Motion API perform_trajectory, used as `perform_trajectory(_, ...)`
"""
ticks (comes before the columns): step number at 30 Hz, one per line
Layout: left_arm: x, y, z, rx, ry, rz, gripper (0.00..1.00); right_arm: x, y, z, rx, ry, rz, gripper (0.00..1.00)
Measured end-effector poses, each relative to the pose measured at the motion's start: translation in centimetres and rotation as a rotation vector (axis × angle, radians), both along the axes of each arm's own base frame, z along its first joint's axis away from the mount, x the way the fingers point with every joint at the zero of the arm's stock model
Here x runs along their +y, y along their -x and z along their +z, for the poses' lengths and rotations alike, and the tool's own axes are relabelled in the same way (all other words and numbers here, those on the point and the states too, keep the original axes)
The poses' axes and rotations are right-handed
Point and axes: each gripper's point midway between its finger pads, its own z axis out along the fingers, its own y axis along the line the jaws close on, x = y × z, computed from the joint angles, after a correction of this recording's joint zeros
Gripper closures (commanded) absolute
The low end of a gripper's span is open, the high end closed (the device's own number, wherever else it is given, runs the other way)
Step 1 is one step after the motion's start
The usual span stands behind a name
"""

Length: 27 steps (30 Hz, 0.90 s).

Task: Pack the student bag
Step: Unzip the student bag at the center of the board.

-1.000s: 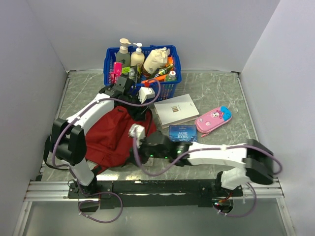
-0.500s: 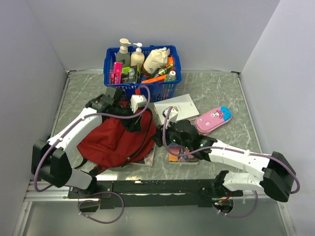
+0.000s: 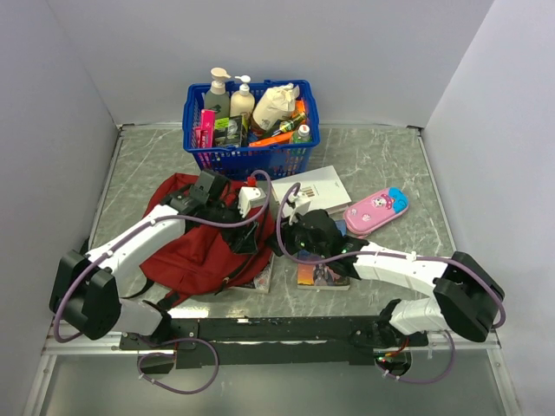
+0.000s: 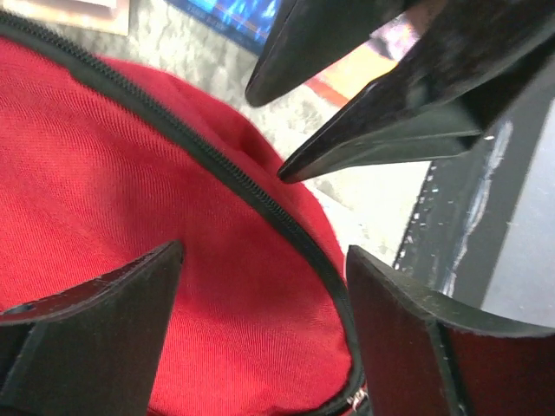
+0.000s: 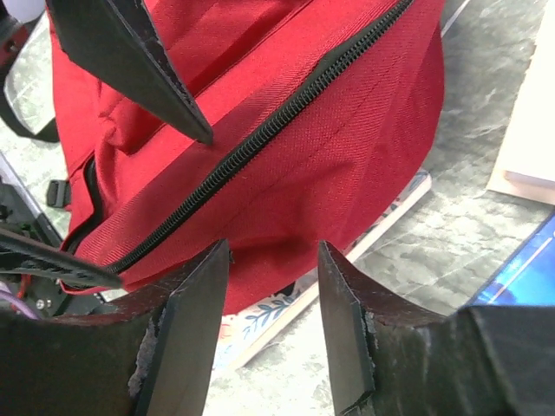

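Backpack (image 3: 195, 260), dark red with black trim, slumped on the left-centre part of the grey marbled tabletop (image 3: 390, 165), just in front of a blue basket (image 3: 247, 161) full of bottles and left of a white book (image 3: 314, 186). Thin book (image 3: 262, 277) with a flowered cover poking out from under its near right edge, touching the fabric above. Another book (image 3: 319, 276) flat on the tabletop just right of that, partly hidden under the right arm. Pink pencil case (image 3: 375, 211) farther right, well apart from the backpack, beside the white book's corner.

Left pincer (image 3: 249, 232) reaching over the backpack's right side, tips pointing toward the right arm. Seen from its own wrist camera, open wide: nothing between the jaws, only red cloth below and the black zipper (image 4: 217, 165) running diagonally across the gap. Cannot tell whether touching the cloth.

Right pincer (image 3: 277, 245) at the backpack's right edge, facing the left one, tips near each other but apart. Also open in its own wrist view, though less wide: jaws parted, nothing held, red side panel and zipper line showing past them. Fingers of each pincer visible in the other's wrist view as black pointed wedges above the same stretch of zipper.
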Motion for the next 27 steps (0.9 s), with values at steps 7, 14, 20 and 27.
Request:
perform_trajectory(7,0.8,0.2,-3.4,-0.025,-0.088,0.049,0.47,-0.1,-0.1,0.9,-0.011,-0.035,-0.010,0.46)
perform_trajectory(14,1.3,0.0,-4.0,-0.027,-0.114,0.080,0.83,0.1,-0.5,1.7,-0.021,-0.053,-0.014,0.44)
perform_trajectory(20,1.3,0.0,-3.9,-0.028,-0.113,0.081,0.99,1.4,-1.7,0.9,0.012,-0.018,-0.019,0.49)
perform_trajectory(27,1.3,-0.2,-3.3,-0.045,-0.111,0.085,0.99,0.9,-1.6,-0.6,0.042,0.024,-0.034,0.70)
